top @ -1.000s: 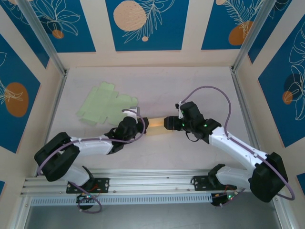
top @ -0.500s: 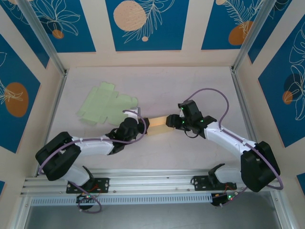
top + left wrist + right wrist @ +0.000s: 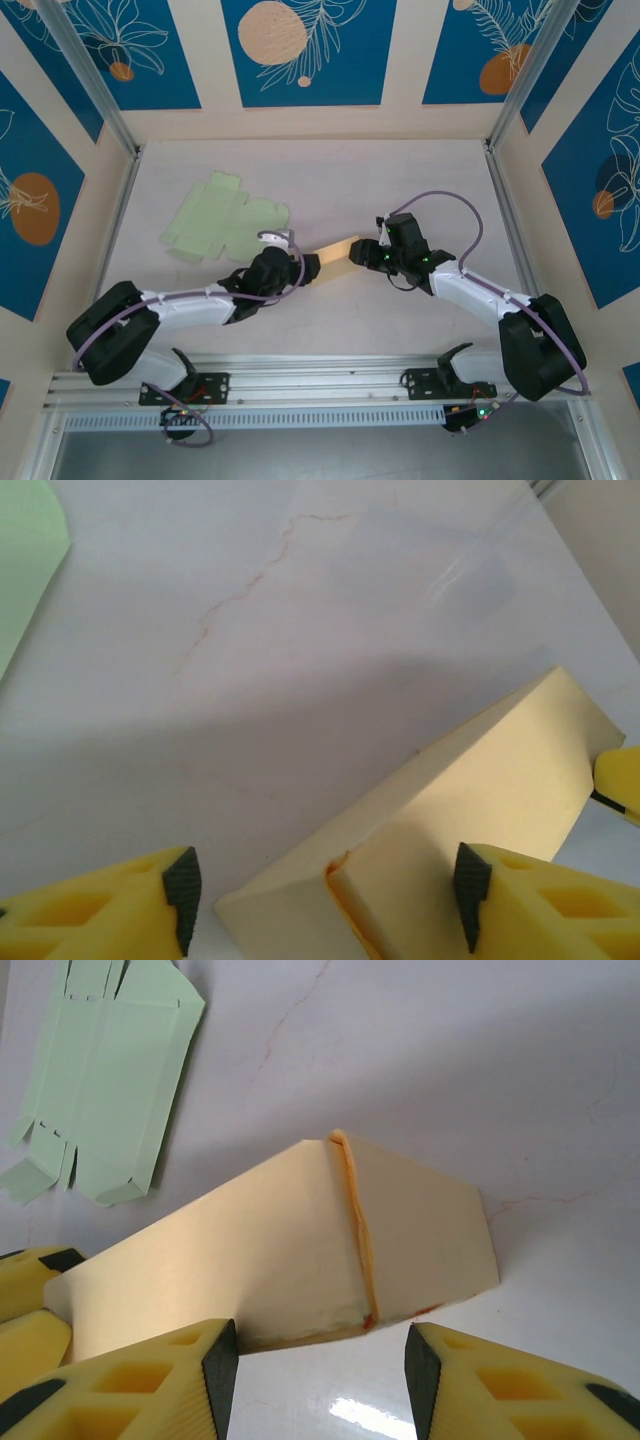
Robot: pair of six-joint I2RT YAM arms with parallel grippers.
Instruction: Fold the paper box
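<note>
Raised above the pale table (image 3: 420, 180), the cream paper box (image 3: 335, 257) lay at a slant just below the centre of the top view, bridging the two arms. The table was white and slightly glossy, marked with thin reddish hairline veins in both wrist views. Beige walls closed it in, hung with blue panels (image 3: 300, 50) of white leaves and orange discs, and grey metal posts (image 3: 95, 85) rose at the back corners. A metal rail (image 3: 320, 385) ran across the lower edge, where both arms were bolted.

The left gripper (image 3: 303, 266) stood at the box's lower left end. In the left wrist view its black pads (image 3: 182, 895) were spread wide, the box's end lay between them, and there was bare table between the left pad and the box. The right gripper (image 3: 358, 252) stood at the upper right end with its fingers (image 3: 222, 1360) apart. That end of the box (image 3: 250, 1250) lay just ahead of the gap and looked wider than it, though whether the pads touched the card was hard to tell.

A flat green box blank (image 3: 225, 225) lay unfolded at the upper left, well apart from the cream box
</note>
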